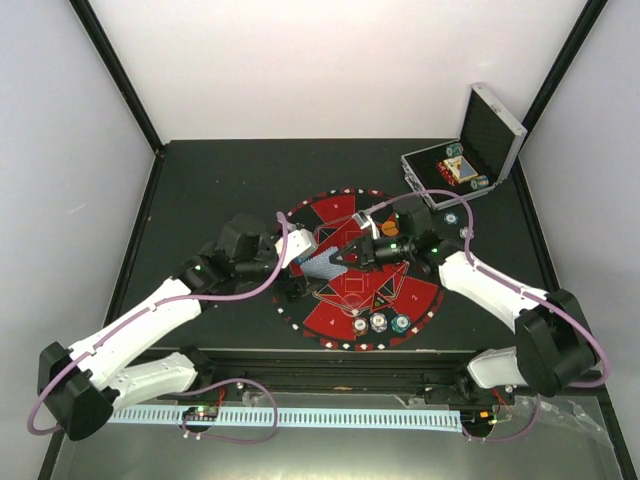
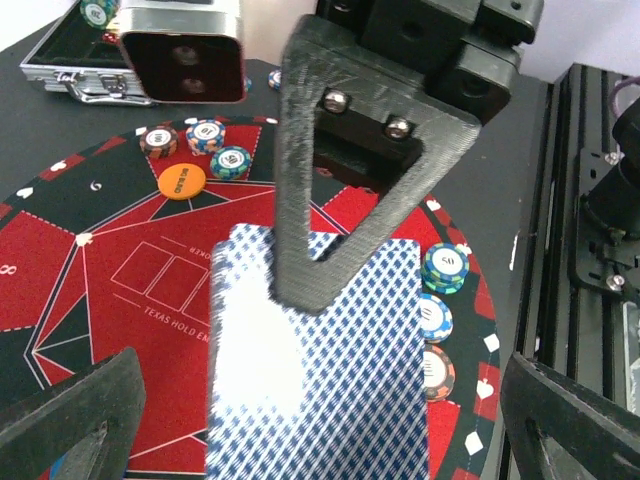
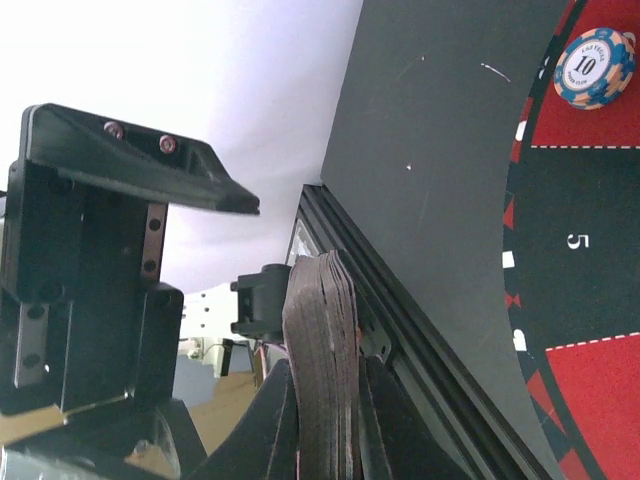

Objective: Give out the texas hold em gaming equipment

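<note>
Over the "TEXAS HOLD" mat (image 2: 120, 300), right fingers (image 2: 300, 180) tight on card deck (image 2: 330, 390), left fingers (image 2: 80, 405) wide.

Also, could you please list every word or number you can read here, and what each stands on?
"10": on the blue-and-orange poker chip, right wrist view.
"5": on the round mat, black segment, same view.
"TEXAS HOLD": on the mat's red centre, left wrist view; the rest is hidden by the deck of cards.
Orange marker disc: lettering too blurred to read.
</note>
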{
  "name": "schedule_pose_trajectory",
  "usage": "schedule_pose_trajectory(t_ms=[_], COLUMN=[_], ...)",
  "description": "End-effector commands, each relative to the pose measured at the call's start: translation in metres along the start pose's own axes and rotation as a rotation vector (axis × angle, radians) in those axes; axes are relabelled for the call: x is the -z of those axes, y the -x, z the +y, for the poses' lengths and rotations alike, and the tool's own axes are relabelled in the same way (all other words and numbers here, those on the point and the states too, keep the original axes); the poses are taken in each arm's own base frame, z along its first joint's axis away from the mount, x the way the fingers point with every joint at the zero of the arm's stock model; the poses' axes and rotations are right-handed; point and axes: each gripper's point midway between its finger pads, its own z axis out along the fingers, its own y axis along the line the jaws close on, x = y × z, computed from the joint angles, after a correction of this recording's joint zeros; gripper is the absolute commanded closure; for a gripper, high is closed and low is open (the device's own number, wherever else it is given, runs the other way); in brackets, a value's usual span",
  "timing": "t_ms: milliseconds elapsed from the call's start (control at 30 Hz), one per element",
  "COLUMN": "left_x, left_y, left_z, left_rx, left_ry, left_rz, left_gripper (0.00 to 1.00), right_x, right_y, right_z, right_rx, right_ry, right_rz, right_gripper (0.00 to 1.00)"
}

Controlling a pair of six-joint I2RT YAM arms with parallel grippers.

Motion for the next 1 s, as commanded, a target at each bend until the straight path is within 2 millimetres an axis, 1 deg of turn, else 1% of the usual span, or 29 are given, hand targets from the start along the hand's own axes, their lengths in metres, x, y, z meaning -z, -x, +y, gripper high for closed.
schedule_pose_trajectory(t_ms=[0,67,133,200,267,400,467,600,833,967], left_x=[-0.007,-0.010,-0.014,-0.018,-0.022,-0.024,-0.025,-0.028,-0.031,-0.033], left_y=[0.008,0.005,-0.003,-0.010,-0.013,-0.009,-0.008,-0.013,-0.016,-0.016], left_z=[-0.001,0.003,0.013,0.018,0.022,0.029,0.029,0.028,0.019,0.016], left_rx=[-0.095,-0.110,-0.123,-0.140,-0.146,-0.158,-0.165,-0.165,-0.108,-0.062], left_ry=[0.019,0.044,0.107,0.138,0.169,0.229,0.230,0.209,0.143,0.118], left_rz=[-0.015,0.008,0.056,0.098,0.117,0.110,0.111,0.150,0.215,0.239], left_gripper=[0.01,0.01,0.01,0.01,0.01,0.01,0.01,0.01,0.06,0.02], right_x=[-0.006,-0.007,-0.008,-0.008,-0.010,-0.014,-0.015,-0.018,-0.021,-0.022], right_y=[0.015,0.016,0.016,0.017,0.016,0.013,0.011,0.008,0.007,0.006], right_z=[0.017,0.018,0.020,0.021,0.022,0.026,0.028,0.030,0.019,0.007], right_rx=[0.027,0.022,0.024,0.028,0.032,0.044,0.051,0.082,0.103,0.116], right_ry=[0.031,0.034,0.036,0.038,0.041,0.051,0.055,0.042,-0.015,-0.083], right_rz=[-0.040,-0.045,-0.045,-0.046,-0.040,-0.019,-0.010,0.005,0.011,0.018], right_gripper=[0.99,0.99,0.99,0.99,0.99,0.99,0.99,0.99,0.99,0.99])
